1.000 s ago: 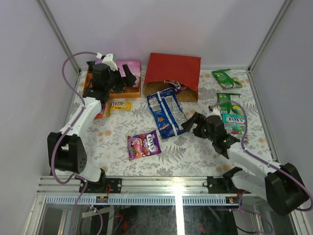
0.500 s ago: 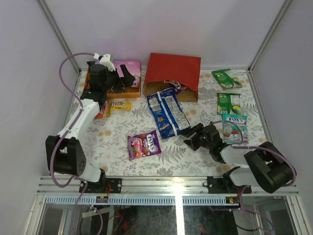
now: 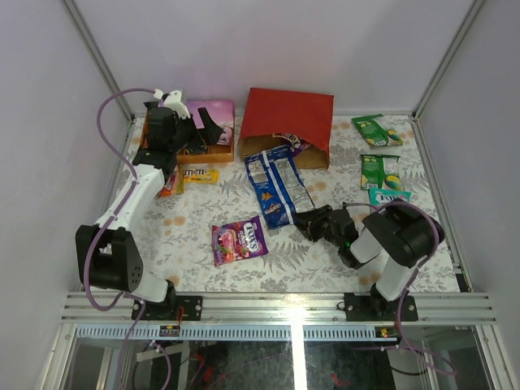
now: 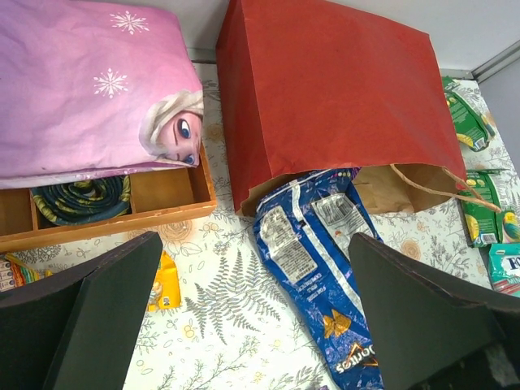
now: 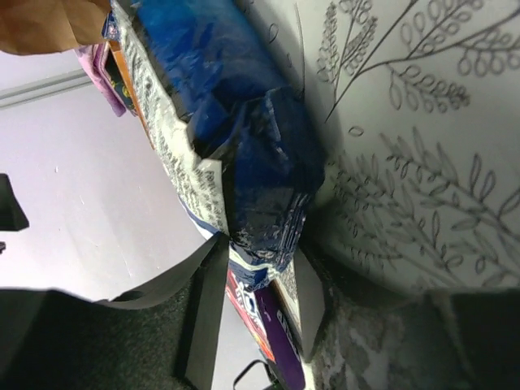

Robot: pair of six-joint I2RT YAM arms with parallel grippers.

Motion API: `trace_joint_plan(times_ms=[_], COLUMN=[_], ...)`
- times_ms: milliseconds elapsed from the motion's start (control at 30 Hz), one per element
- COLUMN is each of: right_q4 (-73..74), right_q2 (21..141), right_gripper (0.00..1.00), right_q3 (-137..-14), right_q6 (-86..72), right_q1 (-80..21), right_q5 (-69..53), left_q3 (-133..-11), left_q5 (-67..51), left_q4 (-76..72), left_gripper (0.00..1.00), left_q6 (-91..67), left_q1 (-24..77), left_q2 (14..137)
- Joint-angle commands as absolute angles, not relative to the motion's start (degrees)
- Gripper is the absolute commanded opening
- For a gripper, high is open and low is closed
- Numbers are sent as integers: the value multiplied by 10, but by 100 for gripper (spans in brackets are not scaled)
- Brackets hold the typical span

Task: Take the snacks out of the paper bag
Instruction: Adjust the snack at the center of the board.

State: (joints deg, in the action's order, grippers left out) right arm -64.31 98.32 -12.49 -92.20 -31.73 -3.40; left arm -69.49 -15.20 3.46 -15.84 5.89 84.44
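Observation:
The red paper bag (image 3: pixel 288 120) lies on its side at the back, its mouth toward me, also in the left wrist view (image 4: pixel 325 89). A long blue chip bag (image 3: pixel 276 183) stretches out of that mouth (image 4: pixel 313 268), with a bit of a purple packet (image 3: pixel 294 142) still inside. My right gripper (image 3: pixel 307 221) lies low on the table at the chip bag's near end. In the right wrist view that end (image 5: pixel 236 122) sits pinched between the two fingers (image 5: pixel 256 252). My left gripper (image 3: pixel 207 128) hovers open over the back left (image 4: pixel 252 309), holding nothing.
A magenta candy packet (image 3: pixel 239 240) lies near the front middle. Green packets (image 3: pixel 376 130) (image 3: pixel 379 171) and a teal one (image 3: pixel 390 195) line the right side. A yellow pack (image 3: pixel 199 175) lies beside the wooden box (image 4: pixel 122 207) with its purple cloth (image 4: pixel 89 89).
My right arm has dropped low and reached left to the chip bag's near end, and its fingers have closed in on it. The left arm has barely moved.

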Motion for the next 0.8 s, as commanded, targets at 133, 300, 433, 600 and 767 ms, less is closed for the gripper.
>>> trace_joint_plan(times_ms=[133, 300, 433, 600, 767], right_q4=[-761, -636, -441, -170, 8], right_q2=[1058, 961, 828, 700, 658], right_gripper=[32, 27, 24, 23, 24], right_q3=[-118, -123, -164, -291, -448], right_q6=[-919, -841, -747, -594, -467], right_q1=[-326, -326, -326, -327, -327], right_q5=[7, 10, 14, -9, -51], left_q3=[-691, -693, -694, -697, -698], left_q5=[-152, -156, -157, -159, -164], left_q4=[12, 11, 12, 16, 13], left_gripper=[100, 100, 100, 100, 100], left_q6=[-156, -158, -157, -156, -158], left_q1=[53, 53, 53, 53, 53], left_q2=[831, 834, 834, 834, 833])
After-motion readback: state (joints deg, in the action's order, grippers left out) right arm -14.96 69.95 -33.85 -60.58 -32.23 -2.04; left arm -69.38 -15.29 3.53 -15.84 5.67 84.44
